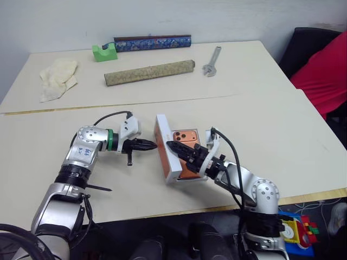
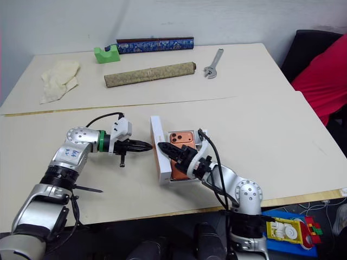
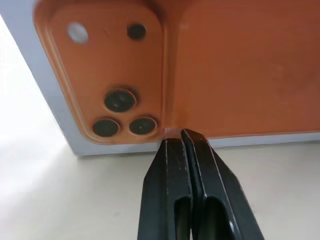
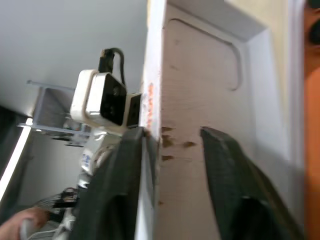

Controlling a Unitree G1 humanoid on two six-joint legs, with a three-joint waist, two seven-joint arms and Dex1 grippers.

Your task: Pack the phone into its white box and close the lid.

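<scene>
The lid (image 1: 162,150) stands on its long edge at the table's front, leaning over the white box (image 1: 188,180). Its printed orange face (image 3: 240,65) is turned to my left arm. The phone (image 1: 185,136) lies camera side up in the box. My left gripper (image 1: 153,144) is shut, its tips (image 3: 181,134) at the lid's printed face. My right gripper (image 1: 172,147) is open astride the lid's upper rim, one finger (image 4: 122,165) against the outer side and the other finger (image 4: 225,160) over the plain white inner face (image 4: 200,85).
At the back lie a wrench (image 1: 212,61), a rolled mat (image 1: 149,72), a green holder (image 1: 104,52), a long blue patterned box (image 1: 152,43) and a crumpled cloth (image 1: 58,77). A person in red (image 1: 325,76) sits at the right. The table's front edge runs close below the box.
</scene>
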